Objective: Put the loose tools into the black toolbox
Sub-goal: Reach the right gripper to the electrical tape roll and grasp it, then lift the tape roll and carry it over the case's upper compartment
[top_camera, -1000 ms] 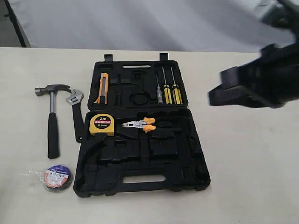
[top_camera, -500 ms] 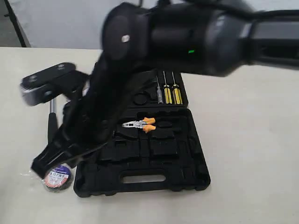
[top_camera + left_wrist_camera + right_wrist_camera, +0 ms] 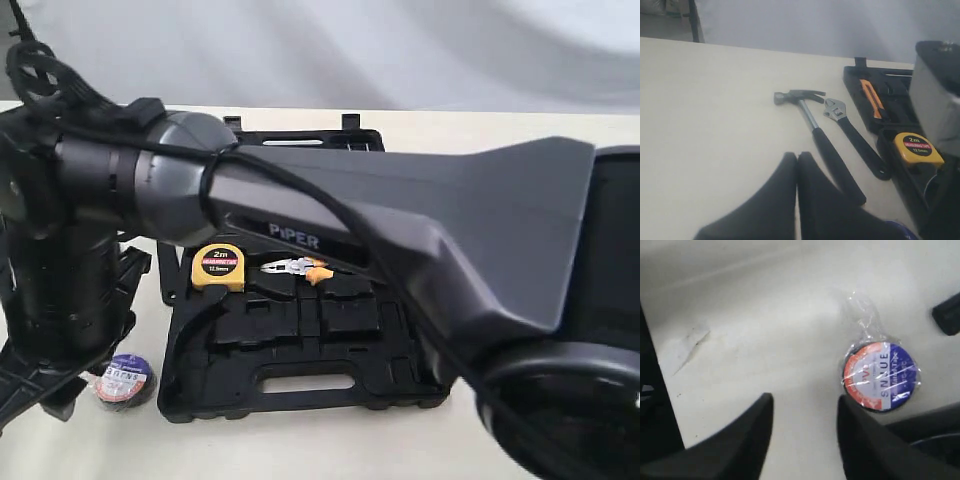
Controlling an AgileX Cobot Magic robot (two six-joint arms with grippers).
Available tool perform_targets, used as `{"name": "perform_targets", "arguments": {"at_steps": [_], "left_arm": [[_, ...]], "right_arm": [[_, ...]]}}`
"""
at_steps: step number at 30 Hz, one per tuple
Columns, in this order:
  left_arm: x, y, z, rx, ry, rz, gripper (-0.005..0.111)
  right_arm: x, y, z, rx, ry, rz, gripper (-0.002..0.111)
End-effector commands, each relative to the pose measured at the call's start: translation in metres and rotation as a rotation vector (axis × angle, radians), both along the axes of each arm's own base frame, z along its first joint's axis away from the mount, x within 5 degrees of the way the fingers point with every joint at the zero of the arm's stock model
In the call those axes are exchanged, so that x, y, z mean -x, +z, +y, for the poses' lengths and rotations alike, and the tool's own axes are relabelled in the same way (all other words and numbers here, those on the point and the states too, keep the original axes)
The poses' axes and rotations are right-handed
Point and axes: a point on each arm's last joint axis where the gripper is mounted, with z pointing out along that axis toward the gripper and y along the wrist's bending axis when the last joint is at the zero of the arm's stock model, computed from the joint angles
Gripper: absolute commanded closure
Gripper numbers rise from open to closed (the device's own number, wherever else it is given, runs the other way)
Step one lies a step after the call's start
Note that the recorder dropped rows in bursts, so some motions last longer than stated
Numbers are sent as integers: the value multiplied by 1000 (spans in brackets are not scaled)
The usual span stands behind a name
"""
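Right gripper (image 3: 805,407) jaws parted, empty, over table (image 3: 765,315) beside tape roll (image 3: 880,376). Left gripper (image 3: 796,159) closed, empty.

— How's the light?
— Soft and even. The pale beige tabletop (image 3: 715,110) is bright, and only a faint shadow lies under the steel claw hammer with black handle (image 3: 822,145).
— Sharp?
— Not very. The big dark grey robot arm (image 3: 400,230) looms blurred near the exterior lens. The right wrist view is hazy, with glare on the wrapped black tape roll with red-white-blue label (image 3: 880,375).
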Motion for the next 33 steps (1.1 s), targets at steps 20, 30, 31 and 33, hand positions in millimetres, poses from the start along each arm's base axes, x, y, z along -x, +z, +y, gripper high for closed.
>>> {"name": "perform_targets", "arguments": {"at_steps": [20,30,31,33], "left_arm": [[2,-1,0,27,1,-5,105],[2,-1,0,27,1,-5,105],[2,-1,0,27,1,-5,105],[2,-1,0,27,1,-5,105]], "right_arm": [[-20,-62,9,97,-30,-101,31],[-18,-52,5,120,-29,-89,109],[-16,-44,3,128,-27,-84,109],[-14,-29,-2,139,-26,-85,109]]}}
